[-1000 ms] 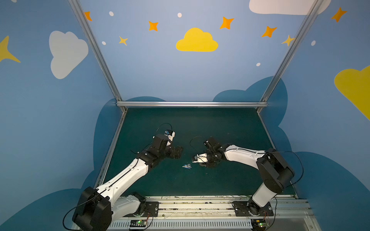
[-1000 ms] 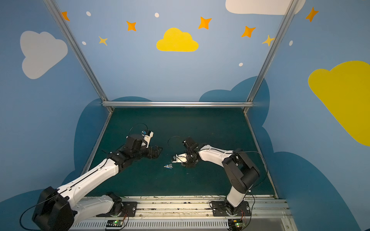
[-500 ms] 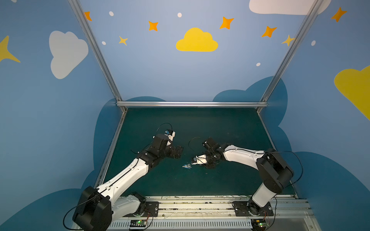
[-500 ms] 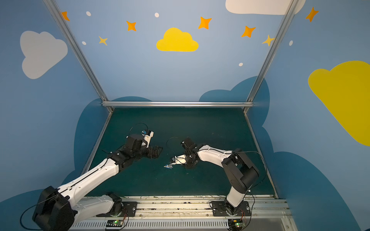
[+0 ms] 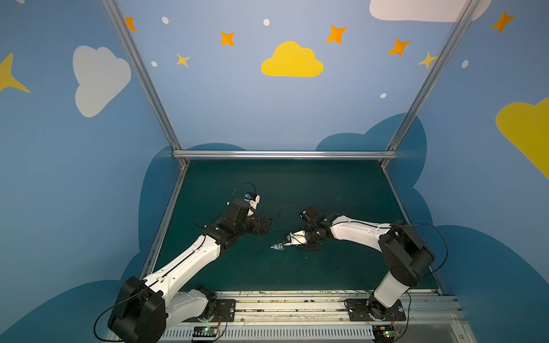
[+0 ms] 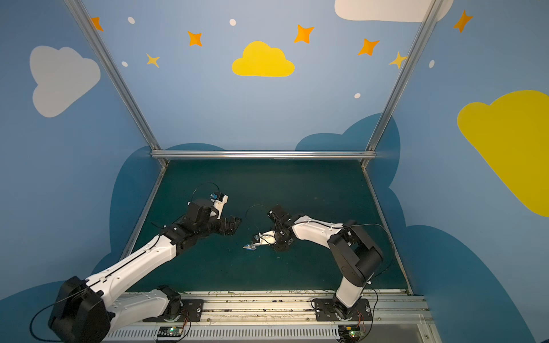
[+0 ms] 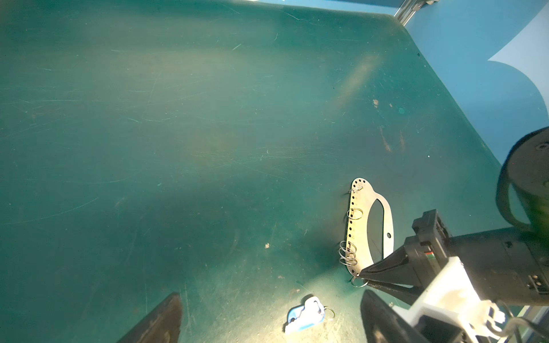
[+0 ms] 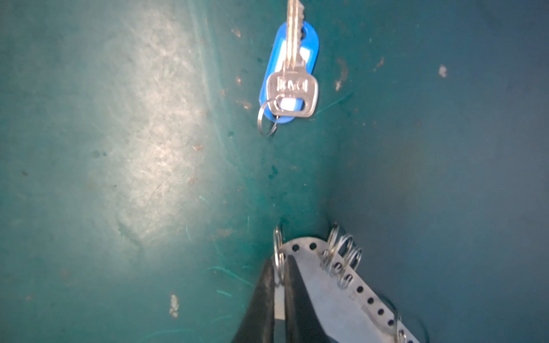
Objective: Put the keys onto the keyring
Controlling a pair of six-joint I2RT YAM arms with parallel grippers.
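The keys, one silver key on a blue tag with a small split ring, lie flat on the green mat; they also show in both top views and in the left wrist view. The keyring is a flat grey plate with a slot, edge holes and wire rings. My right gripper is shut on the end wire ring of the plate, a short way from the keys. My left gripper is open and empty, hovering over the mat to the left of the keys.
The green mat is bounded by blue walls and metal frame rails. The arms' base rail runs along the front edge. Several other wire rings hang along the plate's holed edge.
My right gripper's jaws have closed onto the plate's end ring and the arm has edged slightly toward the keys. The left arm has stayed put.
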